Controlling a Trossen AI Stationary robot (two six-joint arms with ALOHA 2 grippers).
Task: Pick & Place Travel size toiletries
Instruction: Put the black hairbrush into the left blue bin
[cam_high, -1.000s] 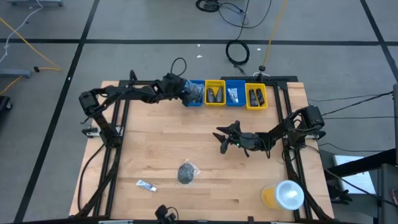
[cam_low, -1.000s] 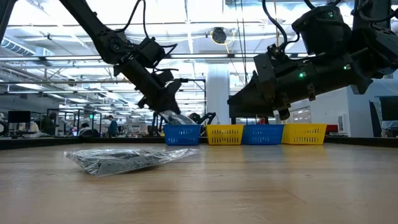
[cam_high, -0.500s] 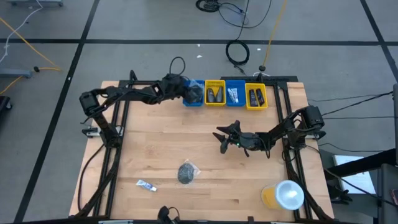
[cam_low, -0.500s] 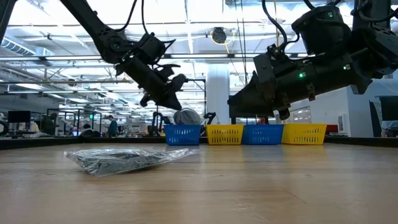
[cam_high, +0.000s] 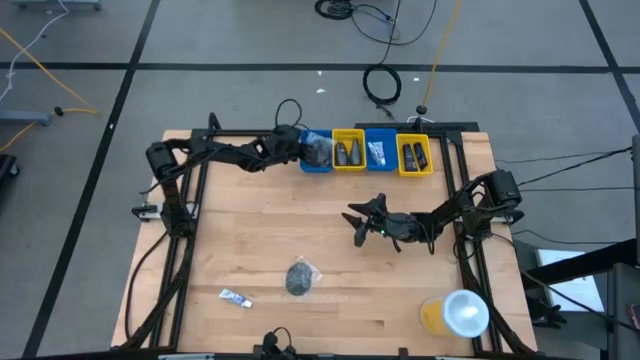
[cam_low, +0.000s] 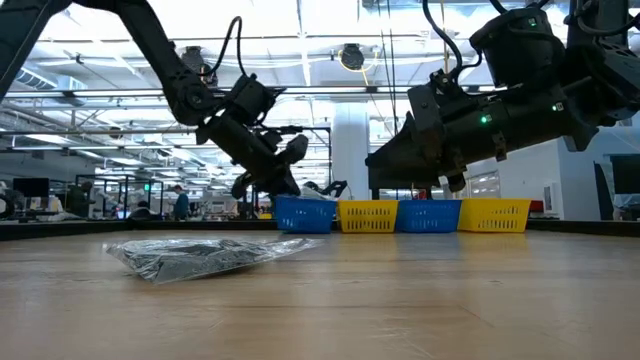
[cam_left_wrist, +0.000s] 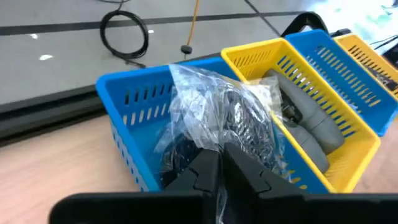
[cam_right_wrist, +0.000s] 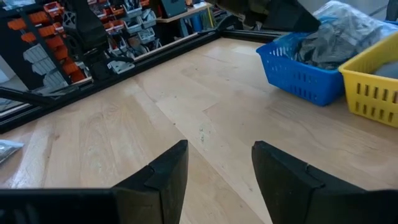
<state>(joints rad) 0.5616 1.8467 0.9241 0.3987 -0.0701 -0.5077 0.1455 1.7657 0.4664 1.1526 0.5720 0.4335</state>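
1. Along the table's far edge stand four ribbed plastic bins; the leftmost blue bin (cam_left_wrist: 134, 102) holds a crinkly clear-wrapped dark piece (cam_left_wrist: 230, 121), shiny and bunched, heaped above the rim.
2. Beside it the yellow bin (cam_left_wrist: 348, 146) carries smooth grey rounded bottles (cam_left_wrist: 305, 121).
3. At the blue bin's near-left corner the left gripper (cam_high: 291, 149) has its jaws closed on the piece's clear wrap.
4. Over mid-table the right gripper (cam_high: 358, 222) hangs with its fingers parted, holding nothing.
5. On the pale wood lie another clear-wrapped round piece (cam_high: 299, 277) and a small white tube (cam_high: 236, 297).
6. A second ago the left gripper was open above the bin with the wrapped piece at its tips — since then it has shut and moved a little right, the bins nudged slightly right.
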